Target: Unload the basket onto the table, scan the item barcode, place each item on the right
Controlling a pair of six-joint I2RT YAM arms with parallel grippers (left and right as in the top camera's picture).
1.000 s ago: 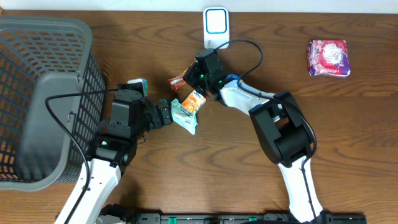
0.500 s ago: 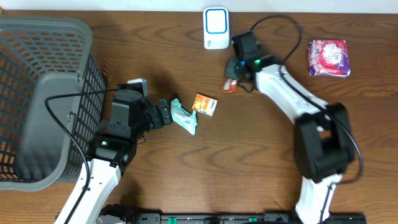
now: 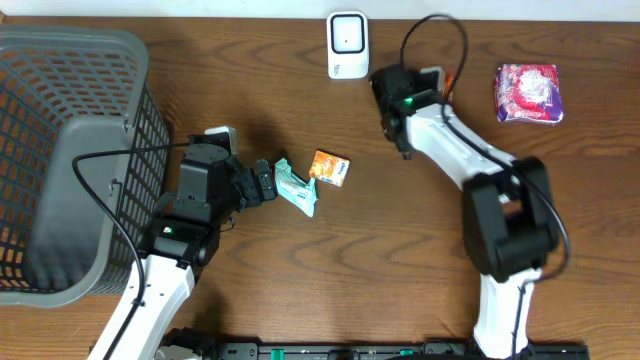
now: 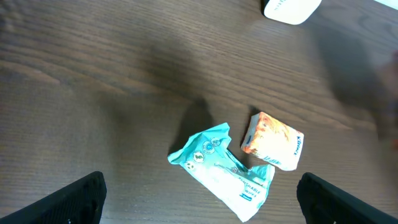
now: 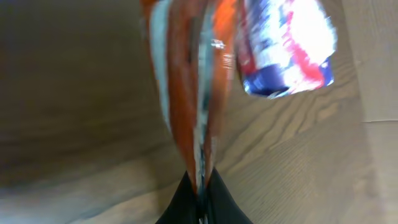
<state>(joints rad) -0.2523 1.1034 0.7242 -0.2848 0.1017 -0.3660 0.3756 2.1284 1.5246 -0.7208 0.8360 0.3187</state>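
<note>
A brown wooden table (image 3: pixel 400 250) carries everything, with a grey basket (image 3: pixel 90 45) at its left end.

Item under scan: an orange packet (image 5: pixel 186 93), held edge-on and lifted off the table, to the right of the white scanner (image 3: pixel 347 42) and between it and the purple packet (image 3: pixel 527 92) at the far right. The wrist view is blurred; no barcode can be made out.

Right fingers (image 5: pixel 180 211): clenched on the lower edge of the orange packet, pinching it flat.

Step in hand, as judged: carrying the packet to the right, away from the scanner. It is not yet facing the scanner. The next move calls for bringing it back toward the scanner and turning it so the printed side meets the reader squarely, after loosening the pinch and gripping again.

Left fingers (image 4: pixel 339 199): spread wide, holding nothing, well above the table near a teal packet (image 4: pixel 224 177). A small orange box (image 4: pixel 273 142) lies just beside that packet; both rest on the table, untouched.
</note>
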